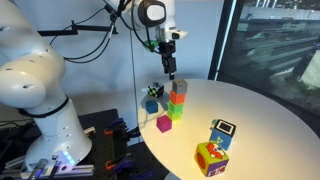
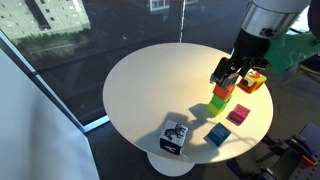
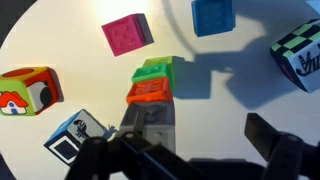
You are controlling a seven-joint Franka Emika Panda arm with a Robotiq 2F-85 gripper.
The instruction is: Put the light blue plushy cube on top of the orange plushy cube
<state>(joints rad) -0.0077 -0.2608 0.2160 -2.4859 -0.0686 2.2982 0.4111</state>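
The light blue plushy cube [image 1: 222,132] sits on the round white table near its front edge, its black-framed white face showing in the wrist view [image 3: 75,135]. The orange plushy cube [image 1: 210,158] stands close beside it and also shows in the wrist view [image 3: 28,90] and, partly hidden by the arm, in an exterior view [image 2: 254,82]. My gripper [image 1: 171,70] hangs open and empty over a stack of small blocks, well away from both plushy cubes. In the wrist view [image 3: 200,150] its fingers are spread, with nothing between them.
The stack [image 1: 178,100] is a grey block on a red one on two green ones [image 3: 158,70]. A magenta block [image 3: 127,34], a small blue block [image 3: 212,15] and a black, white and green patterned cube [image 3: 300,55] lie around it. The table [image 2: 140,90] edge curves near.
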